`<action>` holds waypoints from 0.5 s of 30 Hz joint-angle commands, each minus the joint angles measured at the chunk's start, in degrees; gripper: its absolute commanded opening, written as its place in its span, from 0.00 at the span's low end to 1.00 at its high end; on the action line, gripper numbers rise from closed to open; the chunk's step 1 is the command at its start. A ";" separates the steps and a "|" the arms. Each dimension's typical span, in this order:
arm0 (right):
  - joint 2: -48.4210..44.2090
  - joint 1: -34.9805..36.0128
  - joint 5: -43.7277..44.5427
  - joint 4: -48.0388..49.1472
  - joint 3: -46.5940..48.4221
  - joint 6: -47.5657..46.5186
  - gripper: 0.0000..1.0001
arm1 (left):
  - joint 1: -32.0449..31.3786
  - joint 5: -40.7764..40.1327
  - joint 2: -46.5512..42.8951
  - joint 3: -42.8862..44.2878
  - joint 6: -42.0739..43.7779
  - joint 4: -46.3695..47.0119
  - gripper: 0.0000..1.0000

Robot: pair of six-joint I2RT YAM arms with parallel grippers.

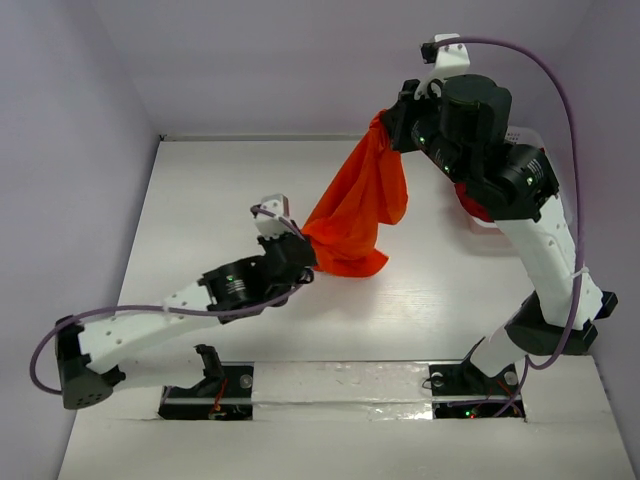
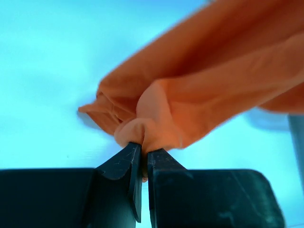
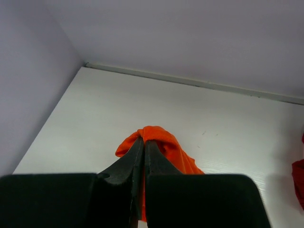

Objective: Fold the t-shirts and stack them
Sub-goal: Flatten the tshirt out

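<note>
orange t-shirt slung between your jaws, left gripper clamped on its low end, right gripper pinching its top

The orange t-shirt hangs bunched and sagging between both sets of fingers. One bunch is pinched in the left fingers low down, another in the right fingers higher up. A dark red t-shirt lies crumpled to the right of the right fingers, mostly hidden.

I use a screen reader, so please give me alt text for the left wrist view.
The left pincer is shut on a bunched fold of the orange t-shirt. The cloth stretches up and to the right above the pale table.
</note>
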 commanded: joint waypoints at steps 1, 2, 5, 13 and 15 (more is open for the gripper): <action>-1.69 -1.61 3.85 1.70 2.93 0.80 0.00 | 1.16 -5.32 -3.80 5.47 -2.18 -13.60 0.00; -1.69 -2.23 4.20 1.26 3.19 0.89 0.00 | 1.16 -5.59 -4.69 6.10 -2.18 -13.63 0.00; -2.04 -3.37 4.81 0.91 3.19 1.50 0.00 | 2.21 -5.77 -8.38 8.47 -1.39 -16.08 0.00; -3.09 -10.49 5.34 -0.41 3.20 3.61 0.00 | 3.27 -9.62 -10.75 18.83 -3.23 -27.23 0.00; -3.36 -12.25 5.43 -0.32 2.58 3.87 0.00 | 3.27 -10.86 -11.98 20.95 -3.76 -29.17 0.00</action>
